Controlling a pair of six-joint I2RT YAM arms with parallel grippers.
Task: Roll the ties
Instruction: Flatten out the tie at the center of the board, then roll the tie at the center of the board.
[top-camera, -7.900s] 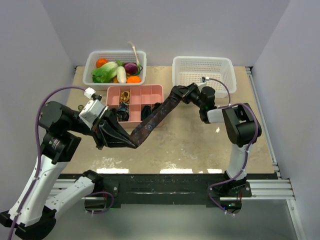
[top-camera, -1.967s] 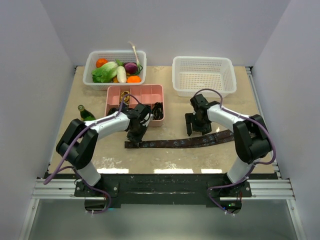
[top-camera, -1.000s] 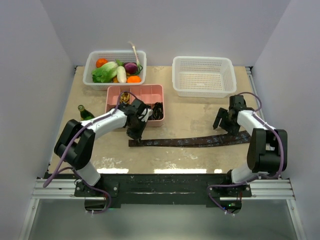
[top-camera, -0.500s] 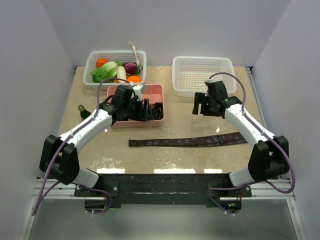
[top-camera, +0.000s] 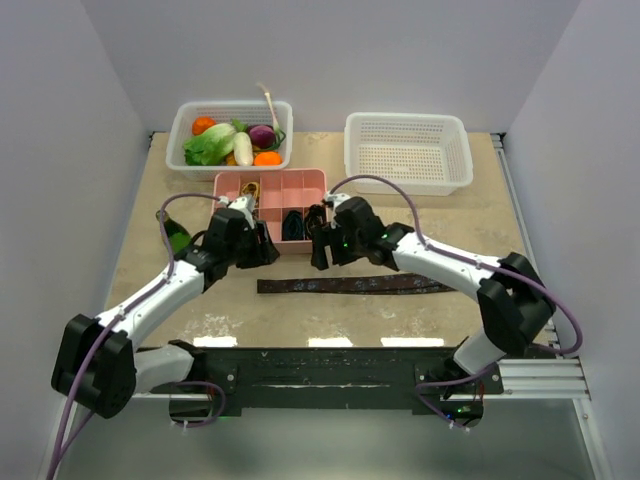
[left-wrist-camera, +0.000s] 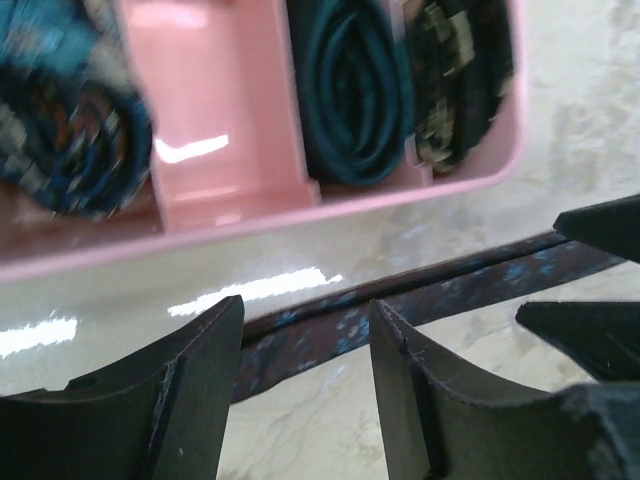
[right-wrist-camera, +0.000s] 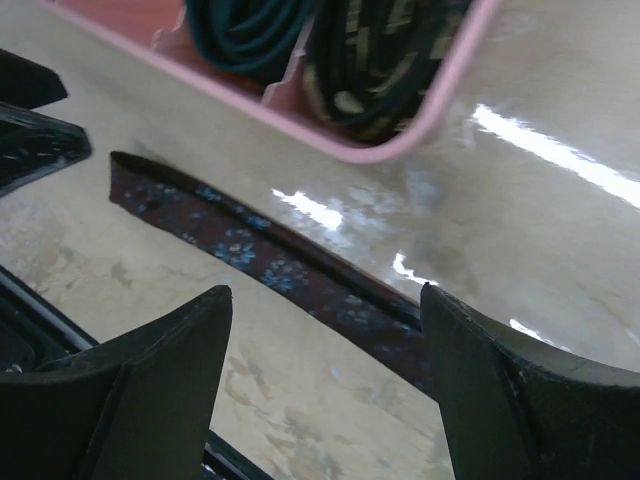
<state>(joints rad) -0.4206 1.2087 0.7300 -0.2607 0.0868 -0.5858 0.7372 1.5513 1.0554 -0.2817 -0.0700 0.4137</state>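
A long dark maroon tie (top-camera: 350, 285) with small blue flowers lies flat on the table in front of the pink tray (top-camera: 232, 183). My left gripper (top-camera: 265, 248) hangs open just above the tie's left end (left-wrist-camera: 300, 335), holding nothing. My right gripper (top-camera: 321, 250) hovers open beside the tray's near right corner, over the same strip (right-wrist-camera: 250, 255), also holding nothing. Rolled ties sit in the tray's compartments: a teal coil (left-wrist-camera: 350, 100), a dark patterned coil (left-wrist-camera: 455, 80) and a blue patterned one (left-wrist-camera: 70, 140). My right arm covers the tie's right end.
A white basket of vegetables (top-camera: 232, 133) stands at the back left and an empty white basket (top-camera: 408, 150) at the back right. A green bottle (top-camera: 176, 238) stands left of the tray, close to my left arm.
My left gripper has let go of the tie's left end, lifted and opened. My right arm has swung from the tie's right end across to the tray's corner. The tie lies still.
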